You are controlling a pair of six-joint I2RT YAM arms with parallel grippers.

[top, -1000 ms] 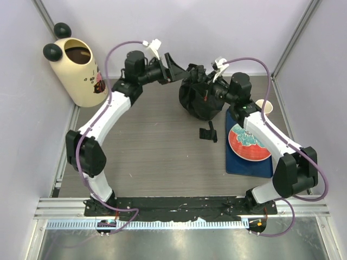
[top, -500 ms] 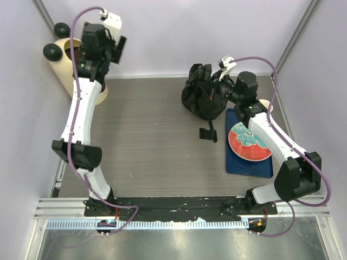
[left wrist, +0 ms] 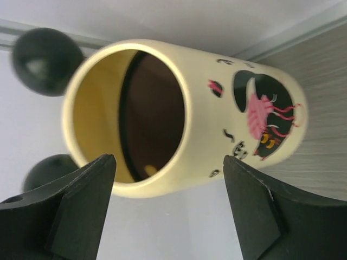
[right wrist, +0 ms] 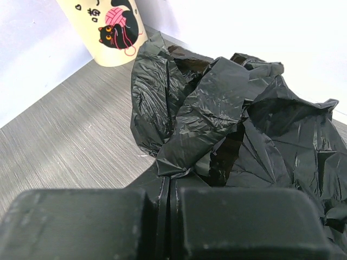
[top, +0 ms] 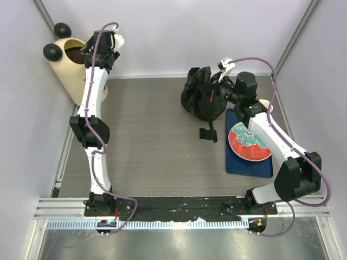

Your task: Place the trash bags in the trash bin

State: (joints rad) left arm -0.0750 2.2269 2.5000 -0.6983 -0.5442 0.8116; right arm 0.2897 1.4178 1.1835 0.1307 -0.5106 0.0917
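Observation:
The cream trash bin (top: 73, 73) with black ball ears stands at the far left corner. In the left wrist view its mouth and brown inner bucket (left wrist: 154, 108) face me. My left gripper (top: 93, 47) hovers beside the bin's rim, and its jaws (left wrist: 168, 162) are open with nothing between them. A crumpled heap of glossy black trash bags (top: 200, 100) lies at the far middle of the table. My right gripper (top: 219, 89) is at the heap's right side, shut (right wrist: 171, 181) on a fold of trash bag (right wrist: 217, 108).
A red plate (top: 249, 142) rests on a blue mat (top: 246, 168) at the right. A small paper cup (top: 265, 105) stands behind it. A small black piece (top: 209, 132) lies in front of the heap. Purple walls enclose the table on three sides.
My left arm has swung from beside the bag heap over to the bin at the far left and stretched out, jaws open. The right gripper has stayed shut on the bag.

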